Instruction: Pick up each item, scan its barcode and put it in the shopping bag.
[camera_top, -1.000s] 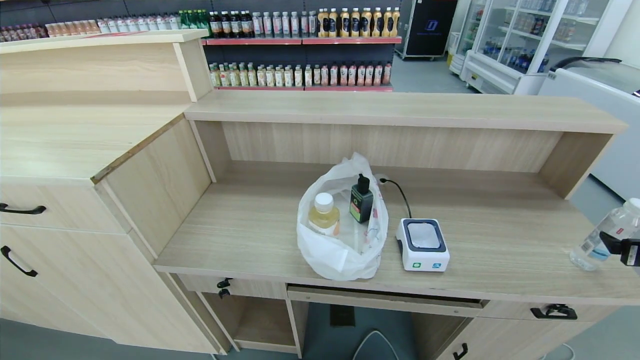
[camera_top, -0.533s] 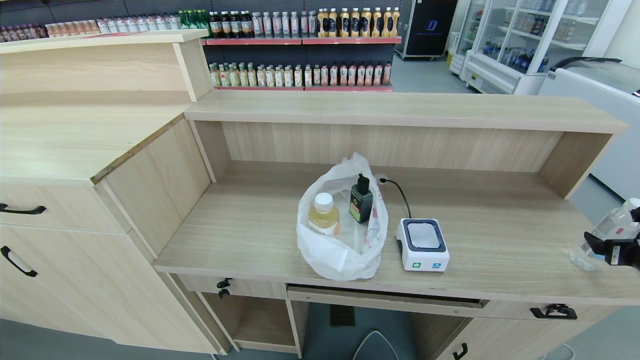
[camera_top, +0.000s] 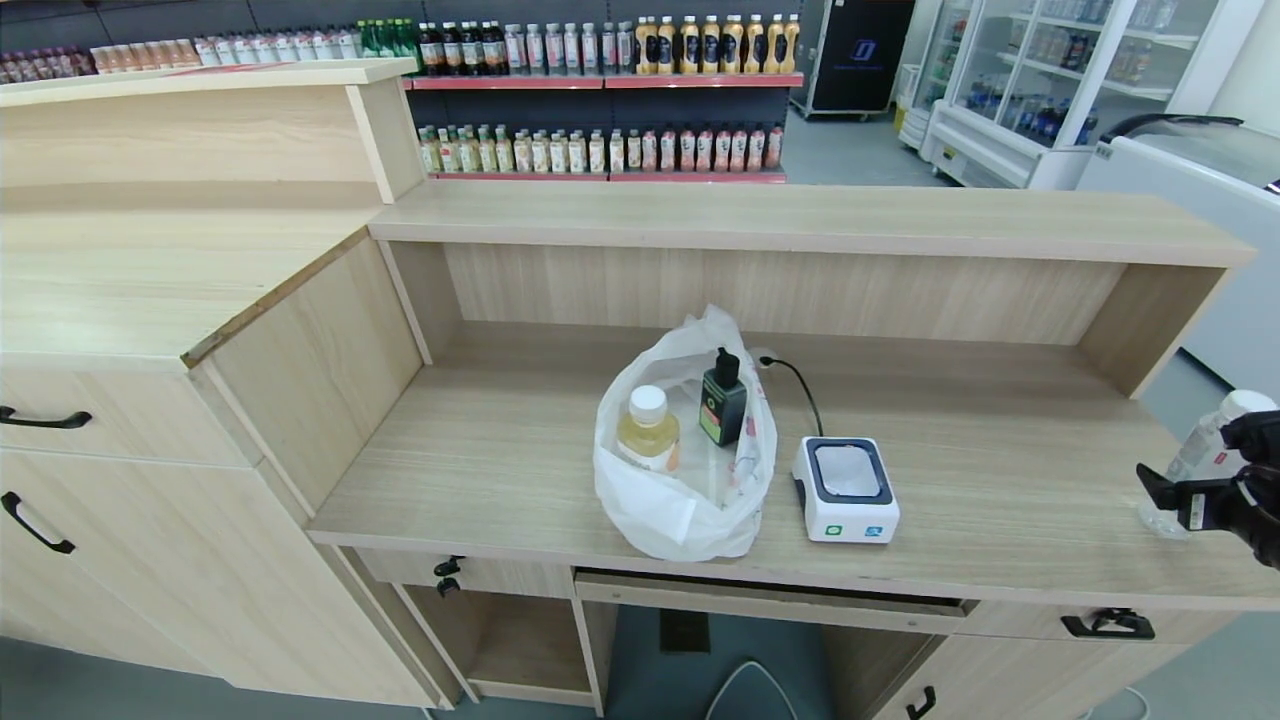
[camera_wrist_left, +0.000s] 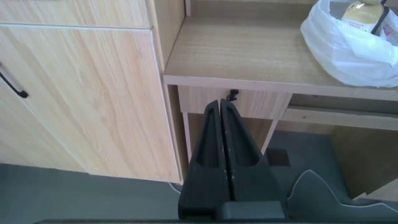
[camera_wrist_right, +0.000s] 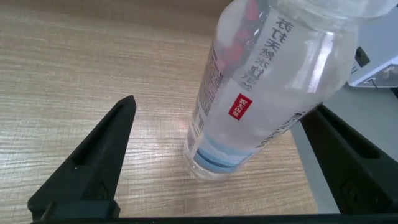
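Nearest, low beneath the front edge of the bench (camera_top: 1000, 440), the left jaws are pressed together, well apart from every item. At the bench's right end the right jaws stand wide apart with a clear water bottle (camera_wrist_right: 267, 87) between them. Whether either side touches it, I cannot tell. The bottle stands roughly upright, cap up, so its long axis runs across the jaws' closing line, and the right arm is far nearer to it. Toward the middle sits the scanner (camera_top: 845, 488), window facing up. Just beside it is the open shopping bag (camera_top: 680, 500), which holds a yellow drink (camera_top: 647, 428) and a dark bottle (camera_top: 722, 400).
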